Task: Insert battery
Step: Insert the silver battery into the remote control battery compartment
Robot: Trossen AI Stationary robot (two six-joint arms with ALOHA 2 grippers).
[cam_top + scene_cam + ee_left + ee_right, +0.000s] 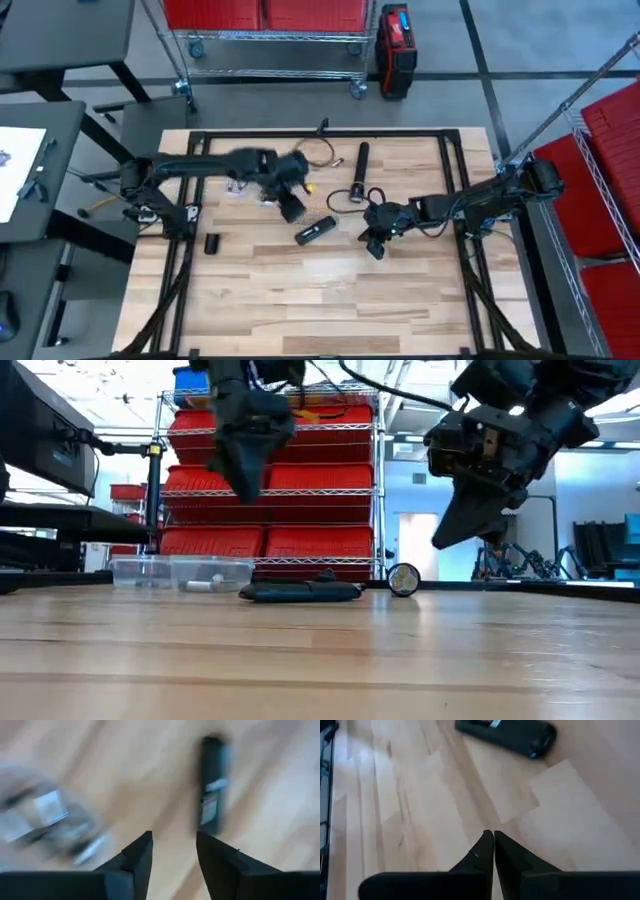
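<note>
A black oblong device (316,231) lies flat on the wooden table, also seen in the low view (300,592). My left gripper (291,207) hangs open above the table just left of it, with nothing between its fingers (141,856); the device (212,785) lies ahead of them. My right gripper (375,246) hovers shut to the device's right, its fingertips (493,845) together over bare wood, the device (512,734) beyond. A small pale cylinder (203,586) in a clear tray may be the battery; I cannot tell.
Clear plastic trays (240,190) sit behind the left gripper. A black cylinder (362,160) and a cable loop (320,152) lie at the far side, a short black cap (212,243) at the left. The near half of the table shows bare wood.
</note>
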